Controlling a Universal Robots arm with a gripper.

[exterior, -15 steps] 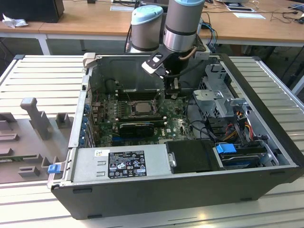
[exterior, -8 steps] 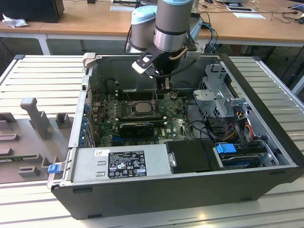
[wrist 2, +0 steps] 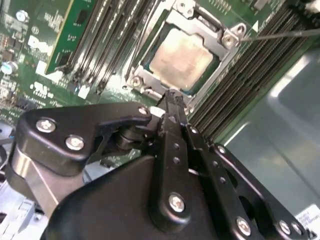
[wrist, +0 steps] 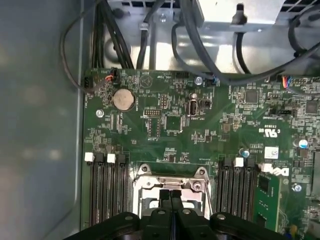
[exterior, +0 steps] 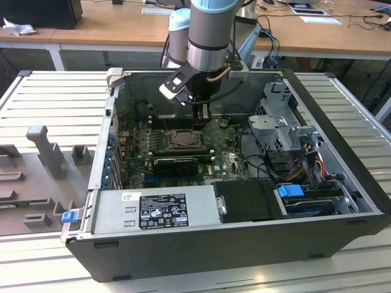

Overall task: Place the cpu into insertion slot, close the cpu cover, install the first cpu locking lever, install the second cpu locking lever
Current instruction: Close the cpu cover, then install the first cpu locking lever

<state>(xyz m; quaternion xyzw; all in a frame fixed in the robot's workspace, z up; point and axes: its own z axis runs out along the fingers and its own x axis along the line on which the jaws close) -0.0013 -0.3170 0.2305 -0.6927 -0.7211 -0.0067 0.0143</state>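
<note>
The cpu (wrist 2: 182,57), a pale silvery-beige square, lies in the insertion slot (exterior: 182,139) on the green motherboard. The silvery cpu cover (wrist 2: 224,56) lies flat around it, framing the chip. My gripper (wrist 2: 172,96) hangs just above the socket's edge with its black fingers pressed together and nothing visible between them. In the first wrist view the gripper (wrist: 171,192) sits over the socket frame (wrist: 145,181). A thin wire locking lever (wrist 2: 287,34) runs out from a corner of the socket, away from the frame. In the exterior view the gripper (exterior: 202,117) stands upright over the socket.
Black memory slots (wrist: 107,185) flank the socket on both sides. A green card (wrist 2: 70,35) stands beside one bank. Black cables (wrist: 190,30) cross the far end of the board. The grey power supply (exterior: 156,210) and drive cage (exterior: 281,122) crowd the case.
</note>
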